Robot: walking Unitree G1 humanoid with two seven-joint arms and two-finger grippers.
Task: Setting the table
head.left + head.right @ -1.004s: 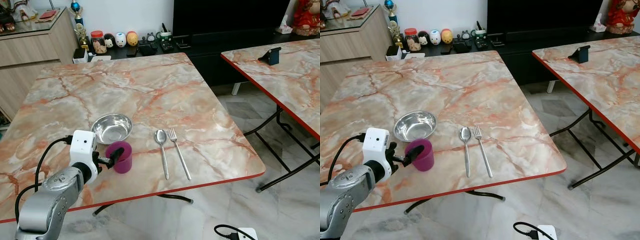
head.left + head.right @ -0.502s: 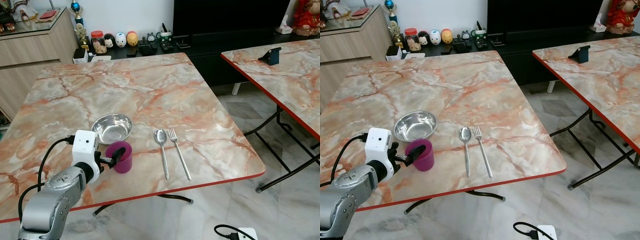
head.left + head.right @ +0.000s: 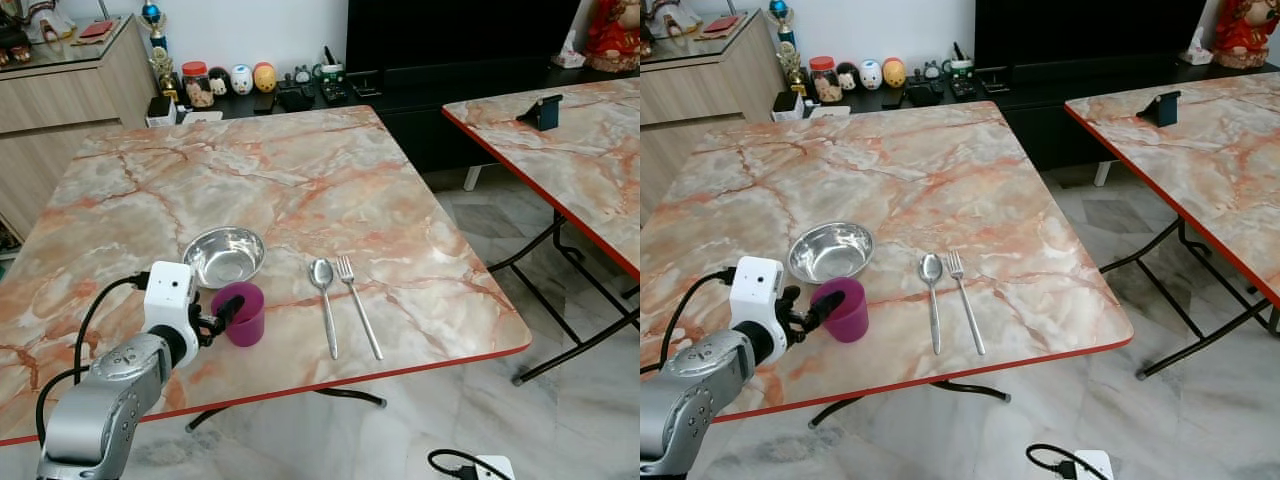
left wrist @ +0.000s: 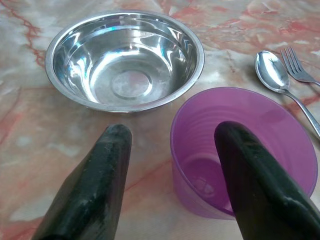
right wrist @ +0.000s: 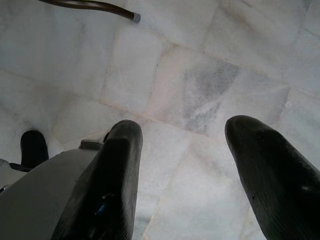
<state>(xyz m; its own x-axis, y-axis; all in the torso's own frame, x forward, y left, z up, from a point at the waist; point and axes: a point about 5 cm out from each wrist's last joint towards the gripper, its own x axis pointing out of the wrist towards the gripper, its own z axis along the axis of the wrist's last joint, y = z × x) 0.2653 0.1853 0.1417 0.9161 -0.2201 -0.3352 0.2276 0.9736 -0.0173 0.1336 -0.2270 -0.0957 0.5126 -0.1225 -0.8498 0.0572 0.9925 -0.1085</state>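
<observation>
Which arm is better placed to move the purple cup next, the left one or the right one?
The left. Its tool is open at the purple cup on the table, one finger inside the rim and the other outside. The right tool hangs open over the floor.

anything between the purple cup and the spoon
No: bare marble table lies between the purple cup and the spoon, as the left eye view shows.

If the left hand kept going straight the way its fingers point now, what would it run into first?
The purple cup. The left hand is open, one finger already over the cup's mouth, the other outside its wall. Pushing on, the cup wall would likely meet the hand first; the steel bowl lies beyond, slightly aside.
</observation>
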